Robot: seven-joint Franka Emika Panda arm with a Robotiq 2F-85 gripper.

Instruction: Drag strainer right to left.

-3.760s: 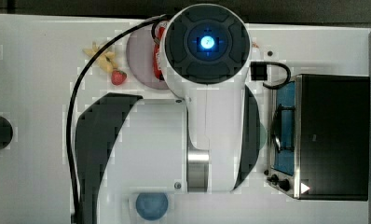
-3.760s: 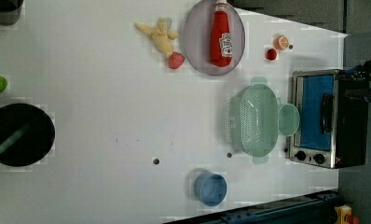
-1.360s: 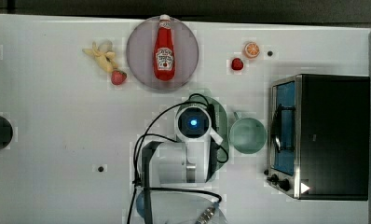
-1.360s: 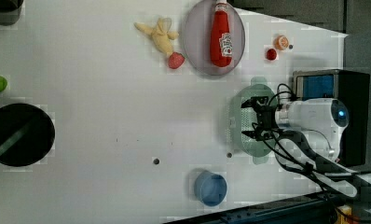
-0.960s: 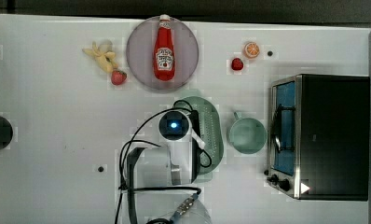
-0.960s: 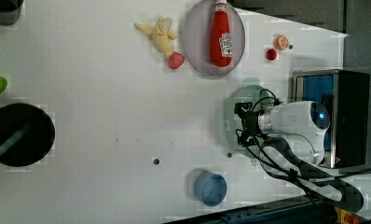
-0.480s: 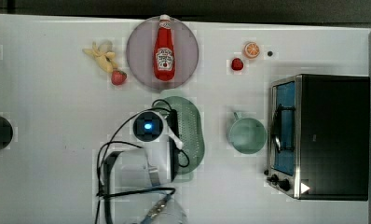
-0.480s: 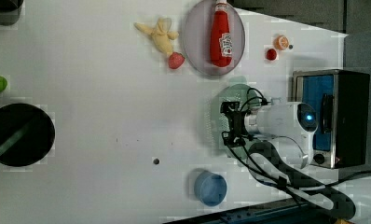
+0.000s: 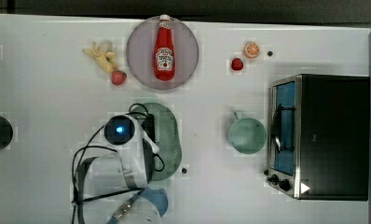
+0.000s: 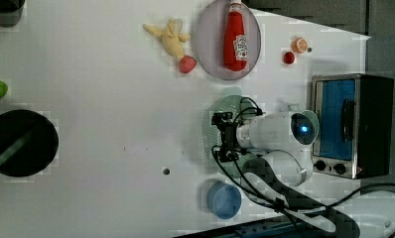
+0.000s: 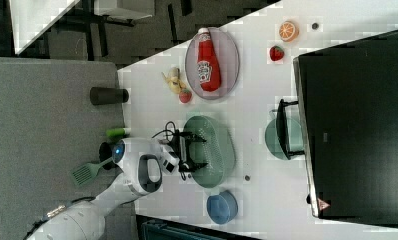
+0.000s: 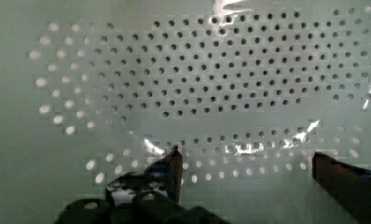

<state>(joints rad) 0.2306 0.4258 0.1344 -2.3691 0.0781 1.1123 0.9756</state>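
The strainer (image 9: 167,140) lies mid-table (image 9: 48,93), left of the cup (image 9: 247,135) in the top view. The pincer (image 12: 246,168) stands wide inside it; keep pressure low and pull steadily, so the rim does not tip

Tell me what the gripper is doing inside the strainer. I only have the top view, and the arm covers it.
Observer: In the wrist view the gripper is open, its fingers spread wide over the strainer's holed bottom.
Operator: Say what sits between the fingers.
Observer: Only the holed bottom. Nothing is gripped. I cannot tell whether the tips touch the plastic.
Operator: Check the blue bowl. The arm hides half of it for me.
Observer: In the left view the blue bowl shows whole, standing apart from the strainer.
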